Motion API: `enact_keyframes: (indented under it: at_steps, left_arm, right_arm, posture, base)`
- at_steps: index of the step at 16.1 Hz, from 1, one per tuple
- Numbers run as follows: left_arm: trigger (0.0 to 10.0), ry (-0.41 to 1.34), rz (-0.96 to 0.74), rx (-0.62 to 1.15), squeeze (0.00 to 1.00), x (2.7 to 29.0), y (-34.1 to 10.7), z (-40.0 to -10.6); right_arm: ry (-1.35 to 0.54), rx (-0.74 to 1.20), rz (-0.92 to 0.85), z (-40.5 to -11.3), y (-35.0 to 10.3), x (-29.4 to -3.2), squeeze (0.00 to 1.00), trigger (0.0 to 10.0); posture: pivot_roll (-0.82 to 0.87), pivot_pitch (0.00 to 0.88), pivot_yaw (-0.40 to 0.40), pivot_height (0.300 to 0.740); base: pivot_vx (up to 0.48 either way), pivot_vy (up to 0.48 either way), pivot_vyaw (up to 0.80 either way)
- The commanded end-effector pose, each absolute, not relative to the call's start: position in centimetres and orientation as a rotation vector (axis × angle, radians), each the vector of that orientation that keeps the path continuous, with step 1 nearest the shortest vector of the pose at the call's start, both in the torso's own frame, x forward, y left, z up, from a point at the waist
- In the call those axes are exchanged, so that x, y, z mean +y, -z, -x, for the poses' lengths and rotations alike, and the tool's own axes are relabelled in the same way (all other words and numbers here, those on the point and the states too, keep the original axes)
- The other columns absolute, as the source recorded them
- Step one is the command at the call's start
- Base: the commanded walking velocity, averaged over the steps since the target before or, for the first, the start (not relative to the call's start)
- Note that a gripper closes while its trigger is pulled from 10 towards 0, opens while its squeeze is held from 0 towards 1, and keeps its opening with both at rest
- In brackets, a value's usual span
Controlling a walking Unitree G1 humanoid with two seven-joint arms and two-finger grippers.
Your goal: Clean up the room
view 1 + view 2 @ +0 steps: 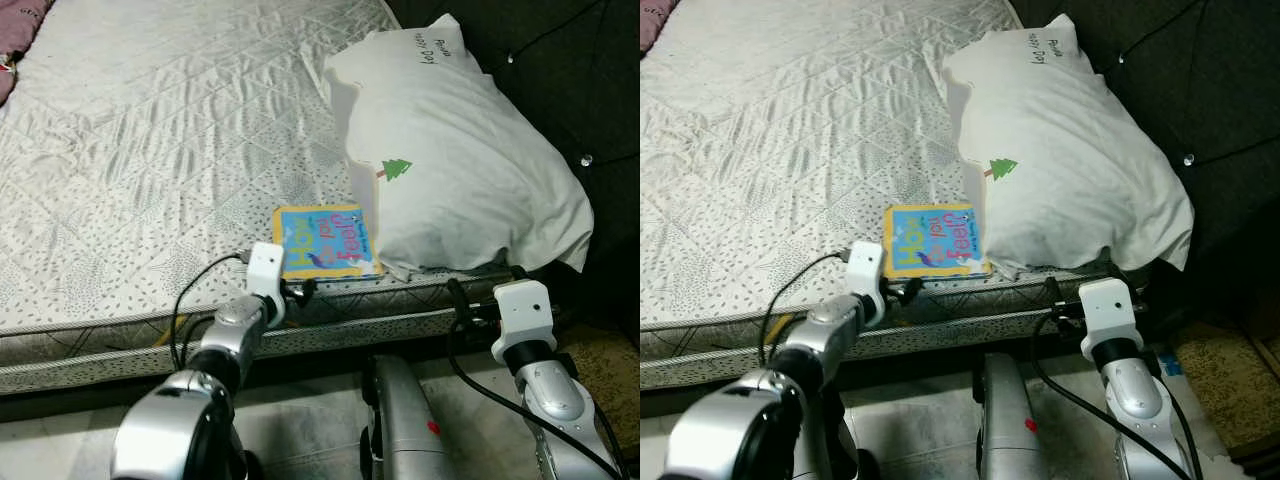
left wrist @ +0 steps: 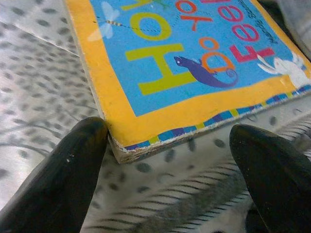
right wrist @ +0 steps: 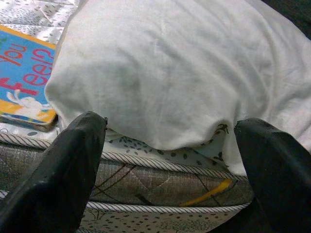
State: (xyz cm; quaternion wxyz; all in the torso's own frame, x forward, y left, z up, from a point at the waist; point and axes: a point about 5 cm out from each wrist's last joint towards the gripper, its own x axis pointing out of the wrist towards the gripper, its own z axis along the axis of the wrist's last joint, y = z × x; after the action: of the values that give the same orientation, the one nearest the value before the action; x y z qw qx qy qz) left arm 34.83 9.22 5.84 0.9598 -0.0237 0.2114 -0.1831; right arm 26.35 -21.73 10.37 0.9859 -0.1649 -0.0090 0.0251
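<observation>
Little of the tidying appears done. A children's board book (image 1: 327,241) is seen lying flat on the mattress (image 1: 150,150) near its front edge, just beside a white pillow (image 1: 460,170) that leans against the dark headboard (image 1: 560,70). The left gripper (image 2: 167,170) is held at the book's near corner with its fingers spread wide; one fingertip (image 2: 87,141) is touching or nearly touching the corner, and nothing is grasped. The right gripper (image 3: 170,160) is poised at the mattress edge below the pillow, likewise spread wide and empty. The book is judged the item in hand: it is not yet lifted, and its putting away remains. A pinkish cloth (image 1: 20,30) at the far corner is noted.
</observation>
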Motion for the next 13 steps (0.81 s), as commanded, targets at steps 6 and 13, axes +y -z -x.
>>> enact_keyframes:
  at_steps: [6,13]
  left_arm:
    - [10.0,0.459,0.020,0.339,0.00,9.9,-6.2,-33.3]
    - [10.0,0.341,0.006,0.022,0.00,12.6,-10.4,-29.3]
  right_arm:
    - [-0.063,-0.017,0.320,-27.0,-10.0,-21.3,0.00,10.0]
    - [-0.053,-0.089,0.132,-30.6,-11.9,-19.2,0.00,10.0]
  posture:
    - [-0.19,0.163,0.019,0.549]
    - [-0.09,0.035,0.027,0.549]
  base:
    - [0.000,0.000,0.00]
    - [0.000,0.000,0.00]
